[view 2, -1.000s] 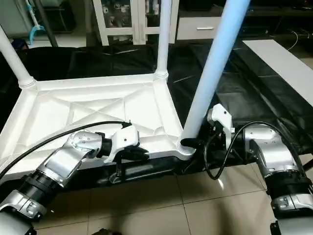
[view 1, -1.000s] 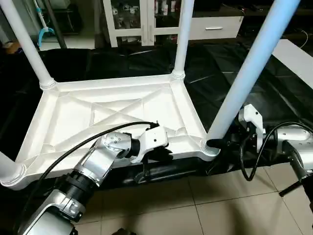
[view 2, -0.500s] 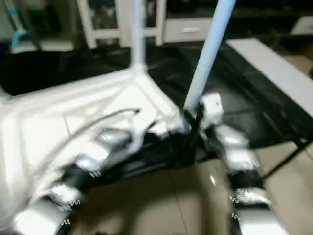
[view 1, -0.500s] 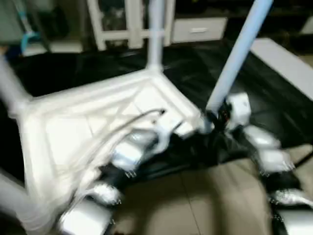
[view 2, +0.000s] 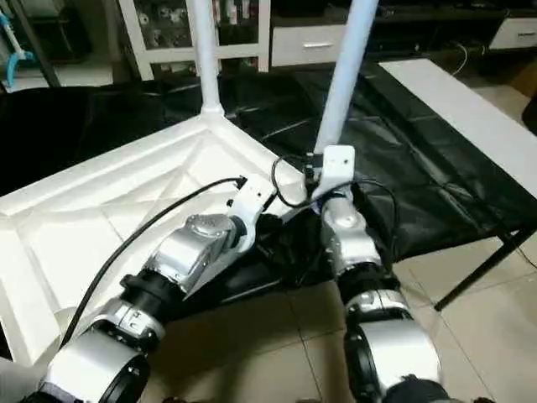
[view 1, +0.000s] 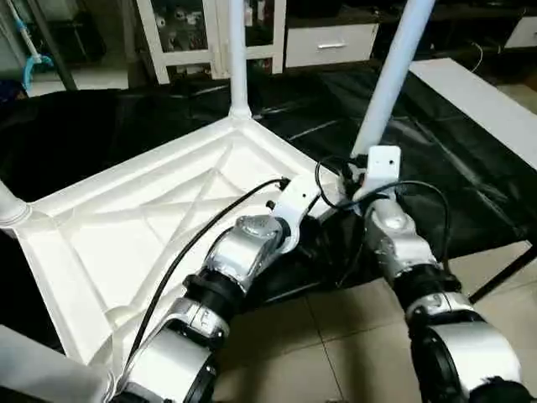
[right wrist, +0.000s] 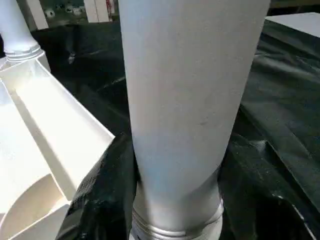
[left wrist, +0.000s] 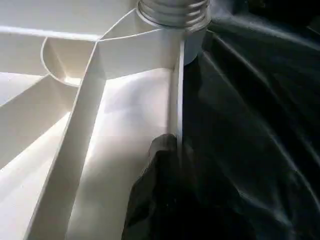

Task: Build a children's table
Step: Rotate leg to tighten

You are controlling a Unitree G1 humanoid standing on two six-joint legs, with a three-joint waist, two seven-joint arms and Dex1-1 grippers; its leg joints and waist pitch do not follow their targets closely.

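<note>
Tabletop (view 1: pixel 126 218) lay upside down on black-draped surface (view 1: pixel 470 168), legs up. R gripper (right wrist: pixel 175 200) at near-right leg (view 1: pixel 390 75), jaws closed round its base by the socket. L gripper (left wrist: pixel 165 165) jaws pinched on near rim. Judgement: hold rim firm, keep leg plumb while turning, else thread binds.

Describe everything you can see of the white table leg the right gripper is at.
The long white tubular plastic leg stands nearly upright, leaning slightly, screwed into the near corner socket of the upside-down white ribbed tabletop. A ridged collar rings its base. The right gripper clasps it just above the socket with black fingers on both sides. Its top runs out of view.
</note>
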